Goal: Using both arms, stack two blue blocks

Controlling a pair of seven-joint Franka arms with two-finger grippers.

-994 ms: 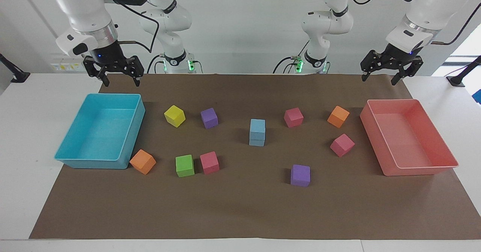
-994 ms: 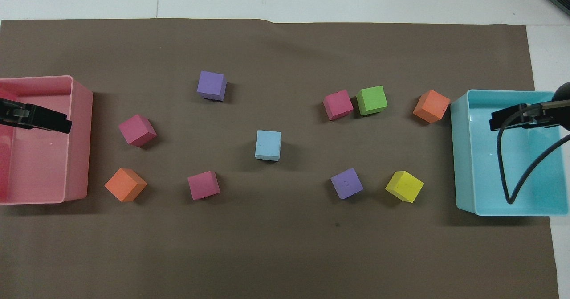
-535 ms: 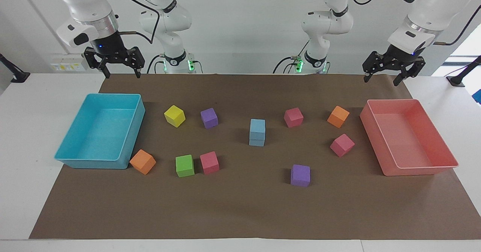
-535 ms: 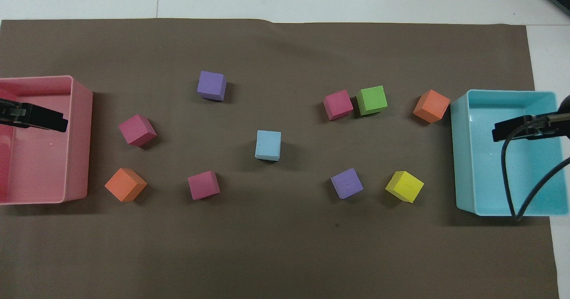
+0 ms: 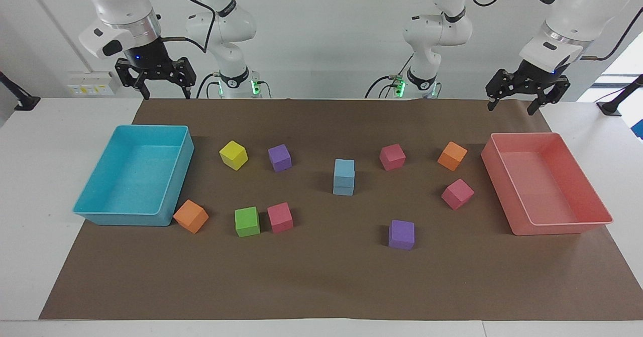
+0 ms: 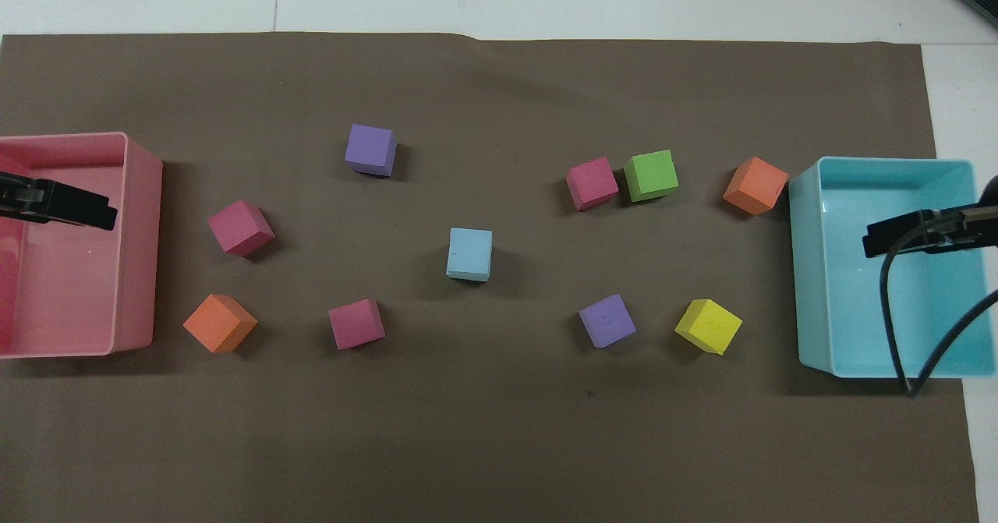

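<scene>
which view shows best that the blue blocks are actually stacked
The facing view. There the two blue blocks show from the side as one cube on another, with the seam between them visible near the bottom. The overhead view looks steeply down, so the blue blocks read almost as a single cube, with only a sliver of side face hinting at height.

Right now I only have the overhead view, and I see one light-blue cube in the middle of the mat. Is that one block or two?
Observer: Two. From the facing view, the upper blue block sits squarely on the lower blue block.
Operator: Is either gripper holding anything?
Observer: No. The right gripper hangs open and empty, well above the cyan tray.
Operator: And the left one?
Observer: The left gripper is also open and empty, raised high above the pink tray.
</scene>
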